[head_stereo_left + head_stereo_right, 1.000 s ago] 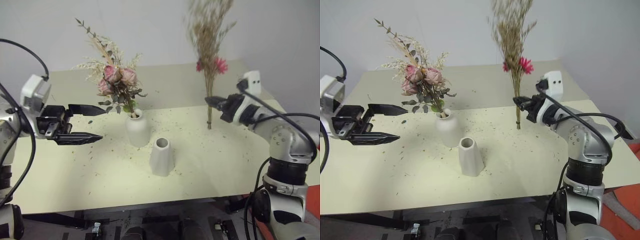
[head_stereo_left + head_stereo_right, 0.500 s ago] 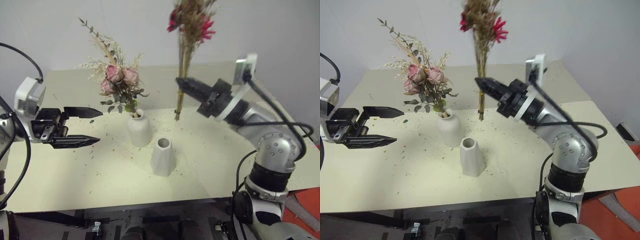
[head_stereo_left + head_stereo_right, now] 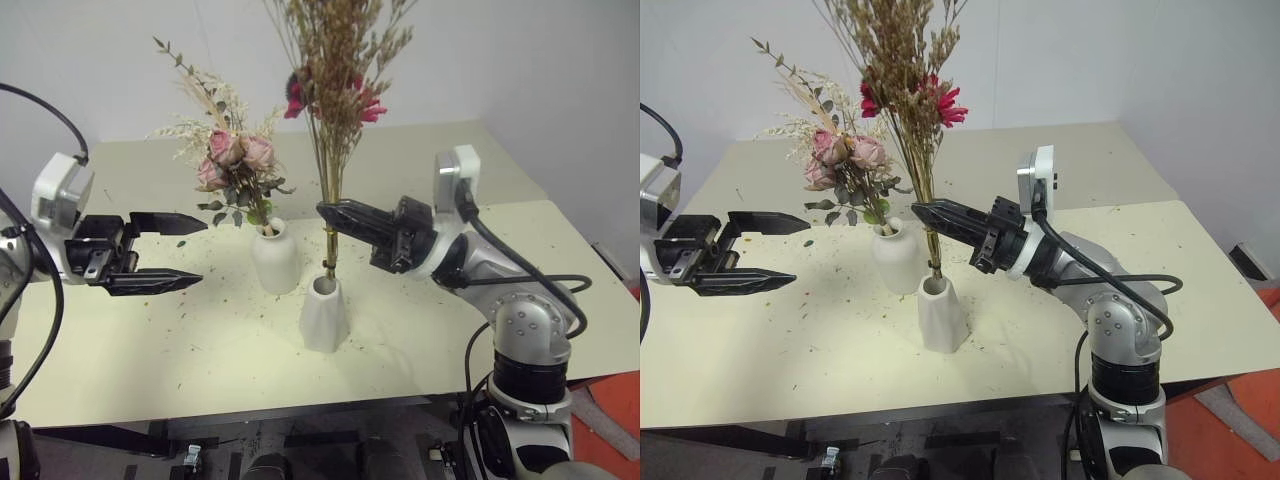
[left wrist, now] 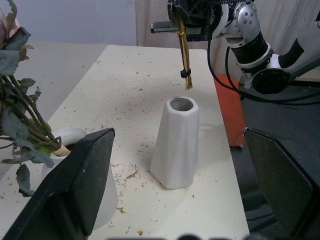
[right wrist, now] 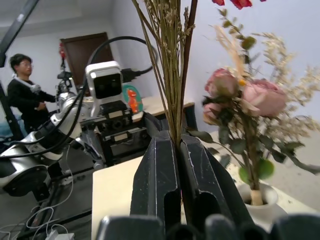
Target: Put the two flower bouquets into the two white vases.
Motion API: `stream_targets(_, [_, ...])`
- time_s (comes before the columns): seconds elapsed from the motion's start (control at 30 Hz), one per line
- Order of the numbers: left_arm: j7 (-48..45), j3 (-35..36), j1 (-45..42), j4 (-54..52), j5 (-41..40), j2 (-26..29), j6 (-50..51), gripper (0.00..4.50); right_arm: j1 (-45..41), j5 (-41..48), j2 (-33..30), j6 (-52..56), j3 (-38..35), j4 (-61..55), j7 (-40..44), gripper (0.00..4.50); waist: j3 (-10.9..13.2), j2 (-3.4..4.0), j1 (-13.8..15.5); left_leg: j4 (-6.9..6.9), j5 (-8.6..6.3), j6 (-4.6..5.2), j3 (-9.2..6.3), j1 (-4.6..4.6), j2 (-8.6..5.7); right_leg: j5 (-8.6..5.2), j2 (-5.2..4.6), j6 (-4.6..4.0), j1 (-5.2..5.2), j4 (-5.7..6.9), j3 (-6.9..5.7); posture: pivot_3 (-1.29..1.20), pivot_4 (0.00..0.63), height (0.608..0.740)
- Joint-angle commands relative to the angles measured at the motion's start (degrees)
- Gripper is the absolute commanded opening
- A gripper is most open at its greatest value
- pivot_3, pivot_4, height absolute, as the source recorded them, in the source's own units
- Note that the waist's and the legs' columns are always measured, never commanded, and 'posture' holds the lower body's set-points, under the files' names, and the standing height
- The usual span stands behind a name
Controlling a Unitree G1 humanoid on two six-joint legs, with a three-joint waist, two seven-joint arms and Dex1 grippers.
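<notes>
The bouquet of dry tan-brown grasses with magenta flowers (image 3: 335, 90) stands upright in the air over the middle of the pale cream desk (image 3: 420, 300), its thin stems clamped between the black fingers of the right gripper (image 3: 330, 212), which reaches in level from the right. The tied stem ends hang directly above the open mouth of the tapered, faceted white ceramic vase (image 3: 324, 313); the left wrist view shows a gap between the stem tips and the rim, so the stems are not yet inside it. This vase stands near the desk's middle, a little nearer than its neighbour. Just to its left and slightly farther back stands the rounded, bottle-shaped white ceramic vase (image 3: 276, 257), and it already holds the bouquet of pale pink roses with grey-green leaves and beige sprigs (image 3: 228, 160), whose stems enter the narrow neck while the blooms lean up and to the left. The two vases stand close but do not touch. The left gripper (image 3: 175, 250) hangs over the left part of the desk, pointing toward the rounded vase, its two long black fingers spread apart with nothing between them, well short of the vase. Small bits of dry plant debris (image 3: 200, 330) are scattered across the desk surface around both vases.
</notes>
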Motion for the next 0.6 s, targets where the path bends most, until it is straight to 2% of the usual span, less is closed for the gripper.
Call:
stream_targets(0.03, [0.21, 1.00, -1.04, -1.19, -1.32, 0.53, 0.44, 4.50, 0.71, -1.32, 0.60, -4.12, 1.93, -0.57, 0.74, 0.02, 0.00, 0.00, 0.00, 0.00, 0.00, 0.00, 0.00, 0.00, 0.00, 0.00, 0.00, 0.00, 0.00, 0.00, 0.00, 0.00, 0.150, 0.740])
stream_targets(0.6, [0.45, 0.82, -1.08, -1.34, -0.83, 0.70, 0.59, 4.50, 4.65, -4.76, 0.09, -9.43, 5.65, 3.06, 2.72, 0.02, 0.00, 0.00, 0.02, 0.00, 0.00, 0.00, 0.00, -0.01, 0.00, 0.00, 0.00, 0.00, -0.01, 0.00, 0.00, 0.00, 0.150, 0.740])
